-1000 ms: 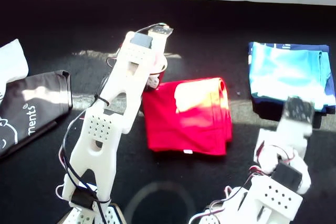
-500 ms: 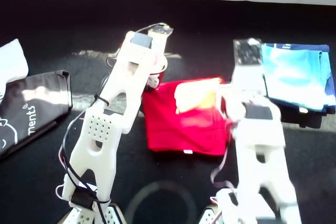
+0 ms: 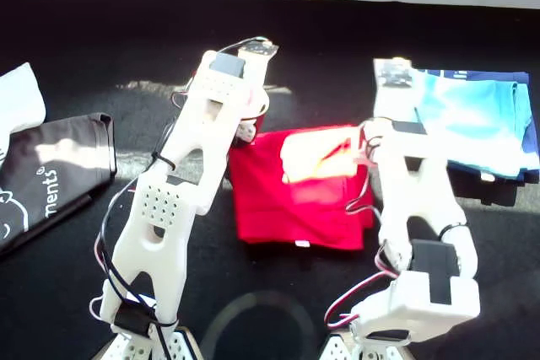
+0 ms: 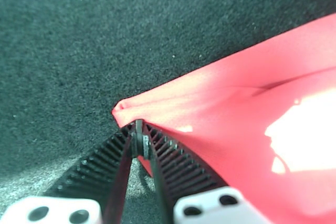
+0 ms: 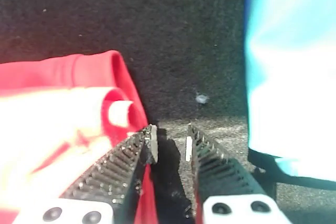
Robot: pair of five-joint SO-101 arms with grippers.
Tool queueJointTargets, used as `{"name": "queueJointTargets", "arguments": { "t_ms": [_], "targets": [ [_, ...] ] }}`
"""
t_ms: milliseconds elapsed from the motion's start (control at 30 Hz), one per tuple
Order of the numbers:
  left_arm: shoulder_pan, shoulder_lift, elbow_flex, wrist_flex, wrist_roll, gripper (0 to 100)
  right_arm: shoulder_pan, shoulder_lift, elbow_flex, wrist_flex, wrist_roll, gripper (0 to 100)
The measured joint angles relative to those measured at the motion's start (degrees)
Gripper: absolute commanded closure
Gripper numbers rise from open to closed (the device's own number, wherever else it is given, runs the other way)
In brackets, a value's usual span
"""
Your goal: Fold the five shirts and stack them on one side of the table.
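Observation:
A folded red shirt [image 3: 295,196] lies in the middle of the black table. My left gripper [image 3: 245,130] is at its far left corner, shut on that red corner [image 4: 126,109], with the fingertips [image 4: 138,141] pinching the cloth. My right gripper [image 3: 369,147] is low at the shirt's far right corner, open by a narrow gap [image 5: 168,144]. One finger [image 5: 142,148] touches the red folded edge [image 5: 118,85], and nothing is between the fingers. A folded light blue shirt [image 3: 477,120] [image 5: 286,77] lies on a dark one at the right, also seen beside the right gripper.
A black shirt [image 3: 51,174] with white print and a white shirt [image 3: 18,97] lie at the table's left edge. Bare black table [image 3: 337,40] stretches behind the red shirt, and a narrow strip [image 5: 210,66] separates red from blue.
The right arm has swung from its folded-back place at the front right forward to the red shirt's far right corner. The left arm has kept still, holding its corner.

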Motion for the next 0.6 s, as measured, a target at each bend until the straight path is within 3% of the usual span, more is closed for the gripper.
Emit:
{"name": "queueJointTargets", "arguments": {
  "t_ms": [300, 600],
  "targets": [
    [-1.23, 0.0, 0.0, 0.0, 0.0, 99, 1.14, 0.0, -8.62, 6.24, 0.0, 89.5],
    [-3.43, 0.0, 0.0, 0.0, 0.0, 99, -7.21, 1.05, -20.04, 11.16, 0.0, 89.5]
  ]
}}
